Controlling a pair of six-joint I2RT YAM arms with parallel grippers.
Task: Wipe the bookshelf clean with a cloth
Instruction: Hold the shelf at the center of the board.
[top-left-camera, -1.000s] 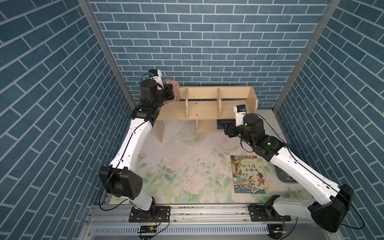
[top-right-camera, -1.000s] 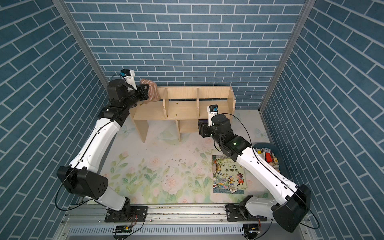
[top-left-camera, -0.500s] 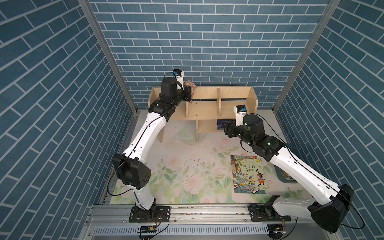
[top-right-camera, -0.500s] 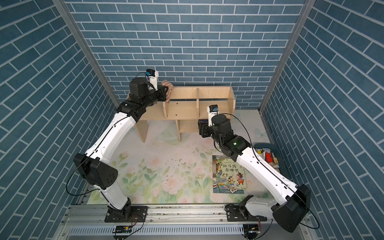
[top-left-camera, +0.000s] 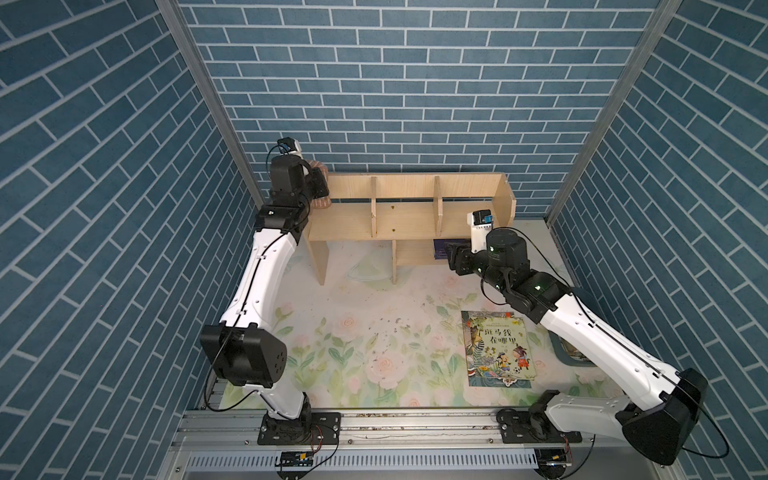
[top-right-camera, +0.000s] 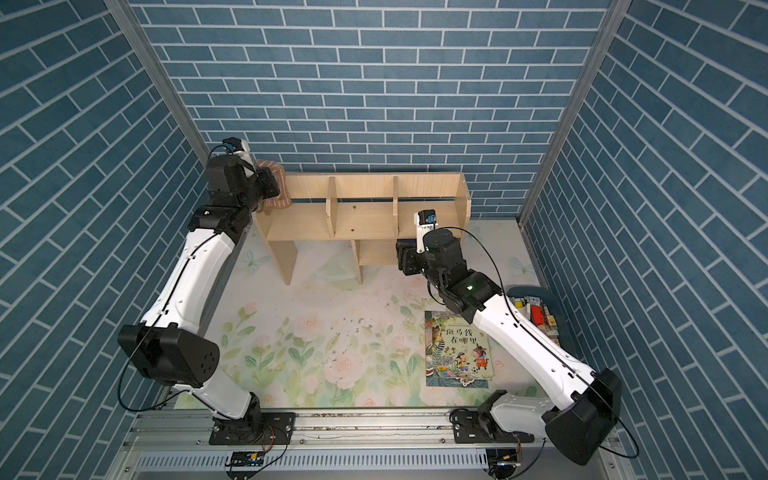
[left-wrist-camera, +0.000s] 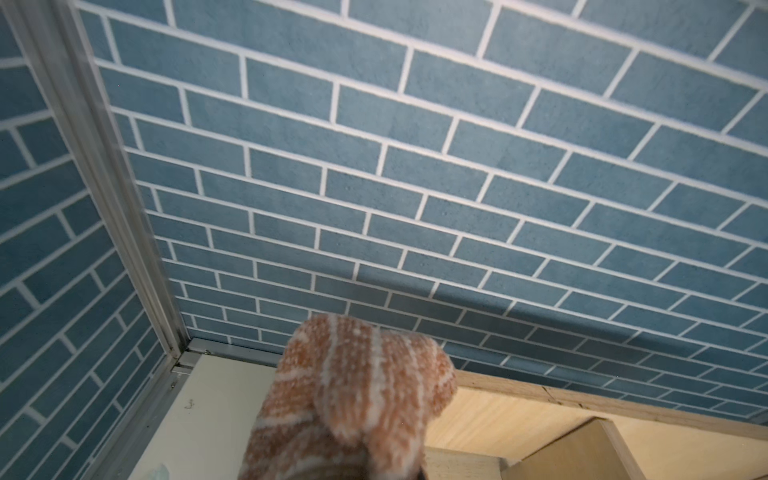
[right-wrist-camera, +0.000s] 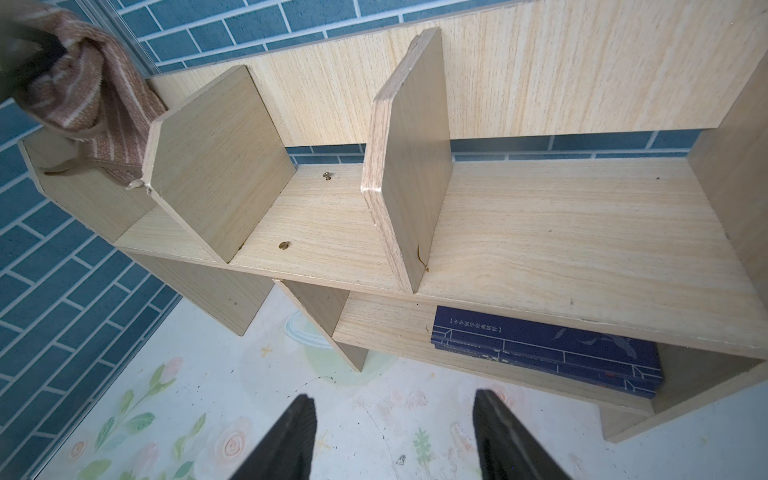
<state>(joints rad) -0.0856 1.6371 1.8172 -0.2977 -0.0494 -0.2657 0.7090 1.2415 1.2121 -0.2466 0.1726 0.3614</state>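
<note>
**Operator:** State of the left tool?

**Technician:** Closed on the cloth. The fabric hides the fingers. In the left wrist view the cloth bulges directly ahead of the camera, tan-brown with cream stripes

**Operator:** Position of the cloth?

**Technician:** Raised at the left end of the bookshelf, level with the top of its left side panel. In the right wrist view the cloth hangs bunched from the tool. Its lower end reaches down into the leftmost upper compartment, behind the first divider. Contact with the shelf board cannot be confirmed

**Operator:** State of the right tool?

**Technician:** Jaws stand moderately wide apart and hold nothing. Both fingers are visible, with the tabletop showing between them. The tool hovers just in front of the lower cubby and points at the bookshelf

**Operator:** Surroundings?

**Technician:**
- A dark blue book lies flat in the lower cubby.
- A picture book lies flat on the floral tabletop beside the right arm, well apart from the bookshelf.
- Small dark specks are scattered over the middle of the tabletop.
- A tray of small items sits at the right edge, partly hidden by the right arm
</note>
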